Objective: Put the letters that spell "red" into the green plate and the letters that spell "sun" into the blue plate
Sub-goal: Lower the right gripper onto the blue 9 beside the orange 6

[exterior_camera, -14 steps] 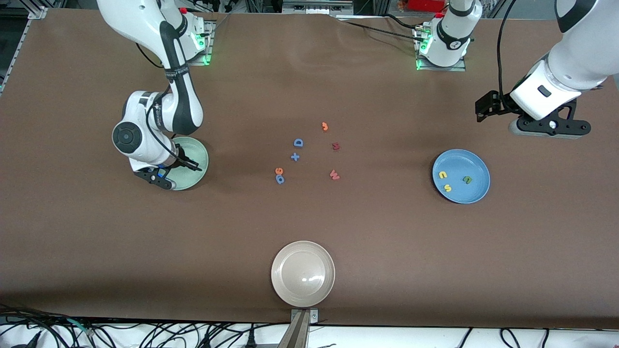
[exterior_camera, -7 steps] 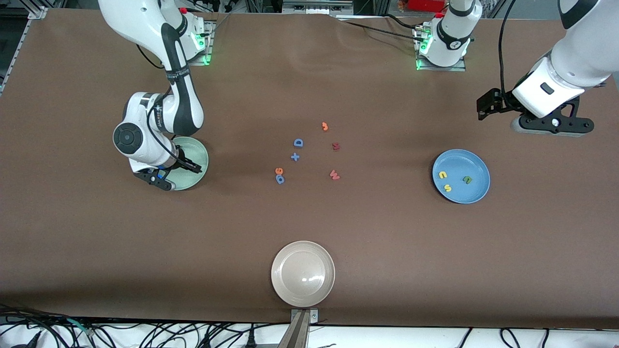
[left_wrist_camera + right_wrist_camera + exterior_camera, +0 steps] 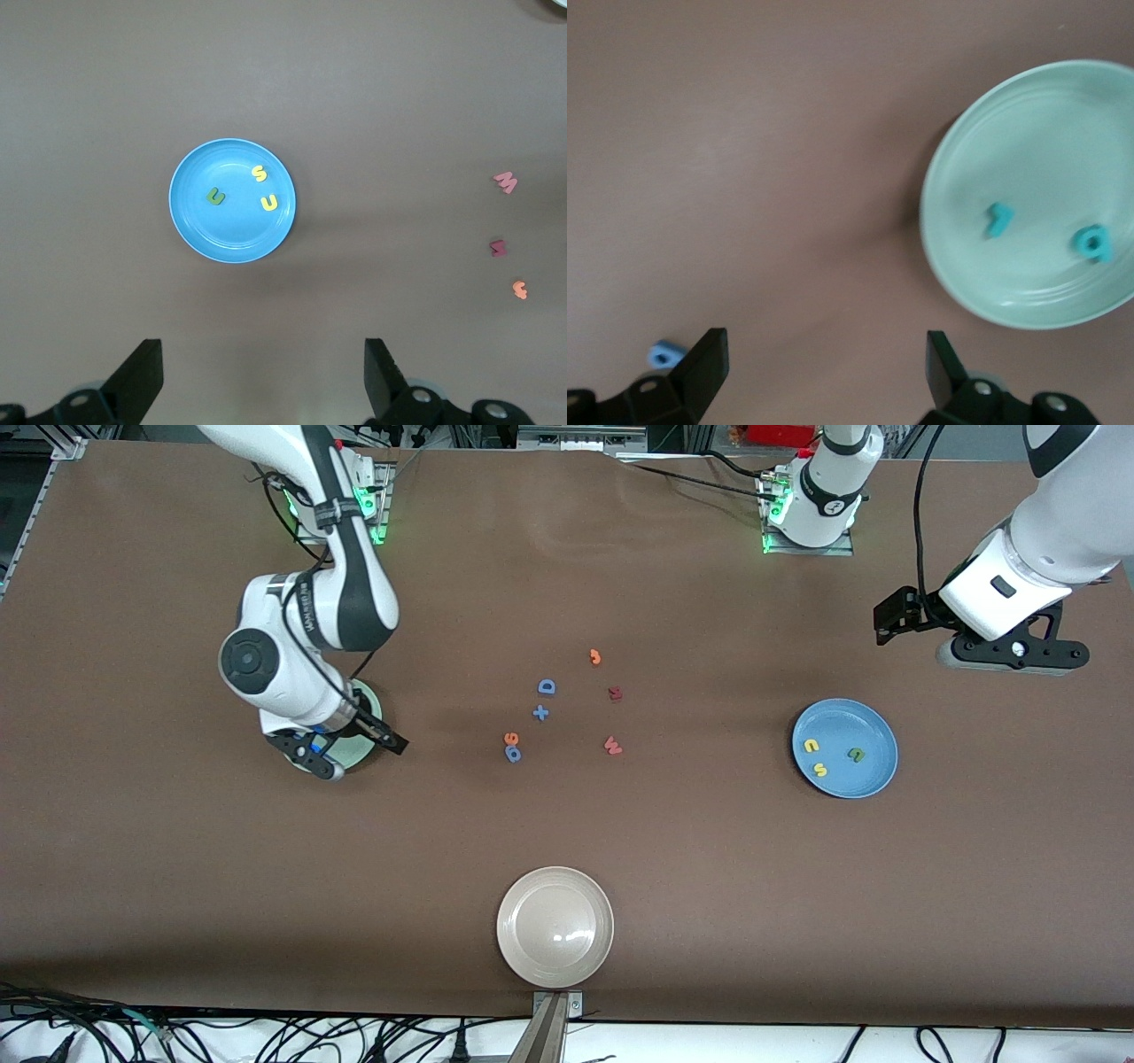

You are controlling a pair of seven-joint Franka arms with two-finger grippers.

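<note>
I saw the right gripper (image 3: 819,367) with its fingers apart and empty, just off the rim of the green plate (image 3: 957,274), where the teal r (image 3: 998,219) and teal d (image 3: 1093,242) lay. The orange e (image 3: 510,739) sat mid-table toward the left arm's end from it. The left gripper (image 3: 263,376) waited, spread wide, near the blue plate (image 3: 190,226) holding the yellow s (image 3: 259,173), yellow u (image 3: 269,203) and green n (image 3: 216,197).

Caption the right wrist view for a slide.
Open right gripper above brown table, beside round mint-green plate holding two teal foam letters.
</note>
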